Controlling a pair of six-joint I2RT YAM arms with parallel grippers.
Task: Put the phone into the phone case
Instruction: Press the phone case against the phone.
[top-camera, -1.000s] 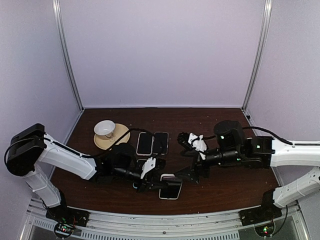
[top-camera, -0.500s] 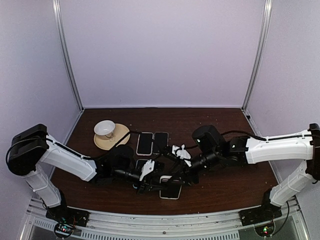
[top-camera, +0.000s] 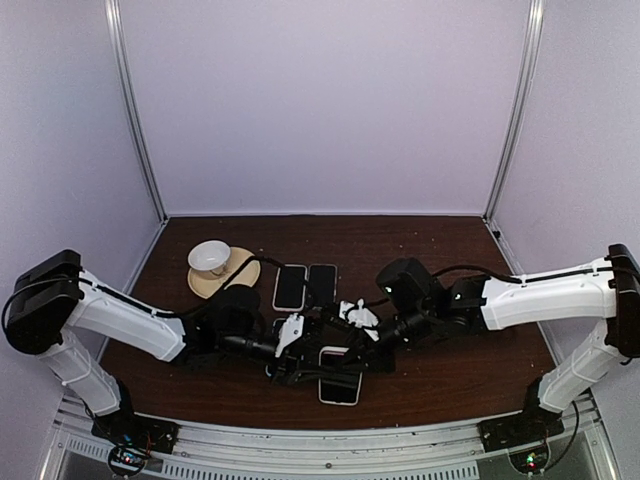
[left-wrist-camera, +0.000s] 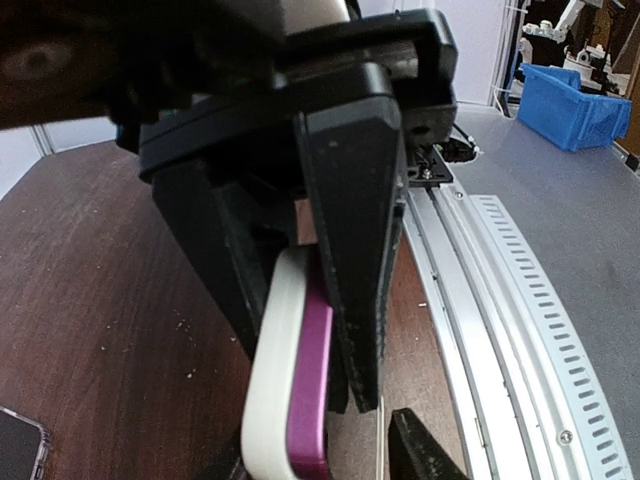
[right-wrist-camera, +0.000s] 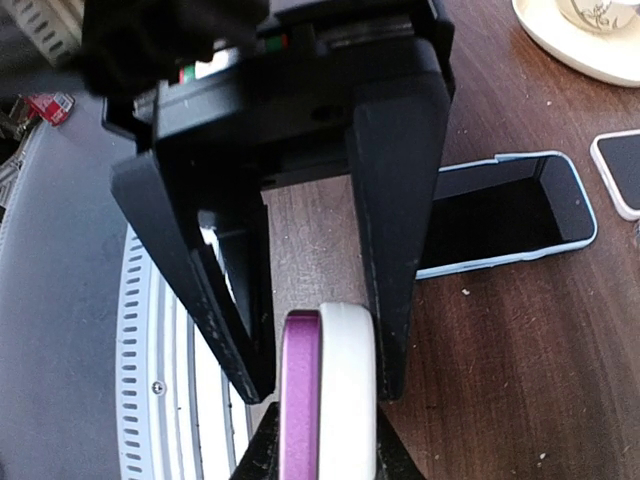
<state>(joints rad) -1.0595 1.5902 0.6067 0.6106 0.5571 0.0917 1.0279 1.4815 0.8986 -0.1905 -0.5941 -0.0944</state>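
The phone (top-camera: 340, 385), purple with a white phone case (right-wrist-camera: 350, 400) along one side, is held on edge just above the table's near side. In the left wrist view the phone (left-wrist-camera: 312, 390) and the case (left-wrist-camera: 270, 380) show edge-on between the fingers of my left gripper (left-wrist-camera: 305, 375), which sit loosely around it. My right gripper (right-wrist-camera: 322, 385) reaches in from the other end, its fingers hard against the same phone (right-wrist-camera: 300, 400). From above, the left gripper (top-camera: 312, 370) and right gripper (top-camera: 350, 355) meet over it.
A dark phone in a light-blue case (right-wrist-camera: 505, 215) lies flat beyond the right fingers. Two more dark phones or cases (top-camera: 305, 286) lie further back. A cup on a cream saucer (top-camera: 222, 268) stands at the back left. The metal rail (left-wrist-camera: 500, 300) runs along the table's near edge.
My right arm has swung left to the phone and its wide-open jaws have closed round it. The left gripper has stayed at the phone.
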